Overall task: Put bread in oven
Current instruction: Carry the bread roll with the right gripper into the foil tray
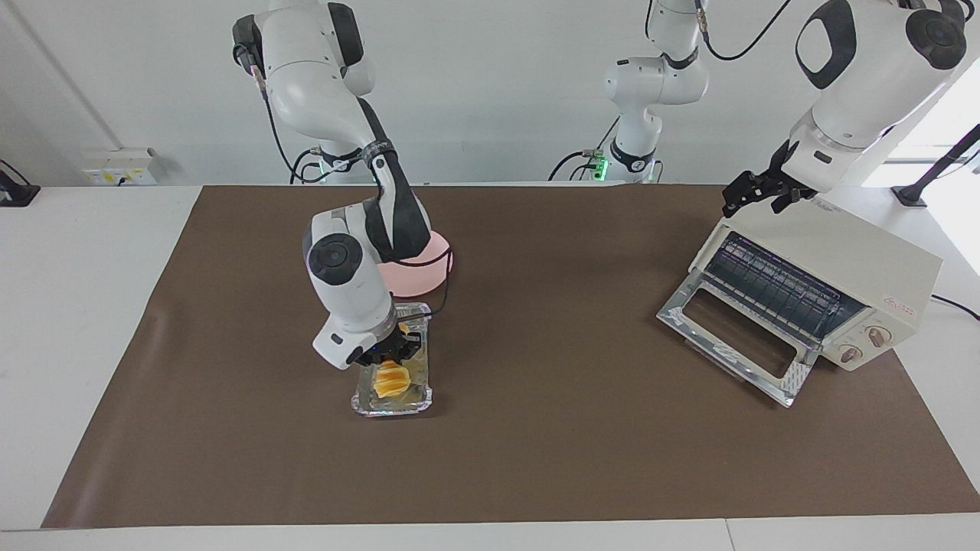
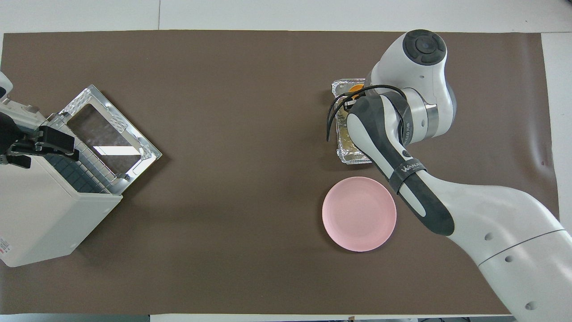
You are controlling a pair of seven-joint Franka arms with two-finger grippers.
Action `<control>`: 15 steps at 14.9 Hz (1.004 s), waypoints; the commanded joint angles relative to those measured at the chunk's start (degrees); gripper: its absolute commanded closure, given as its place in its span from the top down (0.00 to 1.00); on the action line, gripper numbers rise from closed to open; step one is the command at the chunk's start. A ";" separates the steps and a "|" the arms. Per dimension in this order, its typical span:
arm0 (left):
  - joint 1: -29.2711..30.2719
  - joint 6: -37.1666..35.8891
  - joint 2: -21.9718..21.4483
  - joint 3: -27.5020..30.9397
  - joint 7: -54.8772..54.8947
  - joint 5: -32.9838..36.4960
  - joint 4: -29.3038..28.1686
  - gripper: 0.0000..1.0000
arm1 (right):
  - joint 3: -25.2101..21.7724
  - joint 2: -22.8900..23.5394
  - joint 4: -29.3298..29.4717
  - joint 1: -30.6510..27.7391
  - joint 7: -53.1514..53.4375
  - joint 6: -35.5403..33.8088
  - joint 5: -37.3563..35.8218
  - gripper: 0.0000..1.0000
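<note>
The golden-yellow bread (image 1: 391,379) lies in a crinkled silver foil tray (image 1: 366,403) toward the right arm's end of the table. My right gripper (image 1: 395,355) is down in the tray at the bread. In the overhead view the arm covers most of the tray (image 2: 353,154), and only a bit of the bread (image 2: 355,88) shows. The cream-white oven (image 1: 857,260) stands toward the left arm's end with its glass door (image 1: 735,337) dropped open. My left gripper (image 1: 758,197) hovers open and empty over the oven's top front edge.
A round pink plate (image 1: 425,277) lies next to the foil tray, nearer to the robots, also in the overhead view (image 2: 359,213). A brown mat (image 1: 551,306) covers the table. A third arm (image 1: 651,92) stands at the table's edge by the robots.
</note>
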 commanded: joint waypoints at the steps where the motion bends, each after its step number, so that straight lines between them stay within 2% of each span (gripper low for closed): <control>1: 0.43 0.95 -1.43 -0.40 0.29 0.40 -1.39 1.00 | 0.59 0.28 -1.77 -0.16 -1.04 2.83 -0.87 0.00; 4: 0.43 0.95 -1.43 -0.31 0.29 0.40 -1.39 1.00 | 0.51 -0.06 -6.68 -0.07 -1.21 8.36 -0.87 0.00; 5: 0.43 0.95 -1.43 -0.31 0.29 0.40 -1.39 1.00 | 0.59 -0.24 -7.22 0.02 -1.13 8.64 -0.96 0.13; 6: 0.43 0.95 -1.43 -0.31 0.29 0.40 -1.39 1.00 | 0.51 -0.24 -7.14 0.02 -1.13 8.39 -0.87 0.42; 7: 0.43 0.95 -1.43 -0.31 0.29 0.40 -1.39 1.00 | 0.59 -0.33 -6.87 -0.07 -1.13 8.12 -0.87 0.88; 8: 0.43 0.95 -1.43 -0.31 0.29 0.40 -1.39 1.00 | 0.59 -0.51 -6.35 -0.24 -1.13 7.16 -0.87 1.00; 15: 0.43 0.95 -1.52 -0.40 0.29 0.40 -1.39 1.00 | 0.51 -0.33 3.92 -1.82 -1.13 -6.89 0.09 1.00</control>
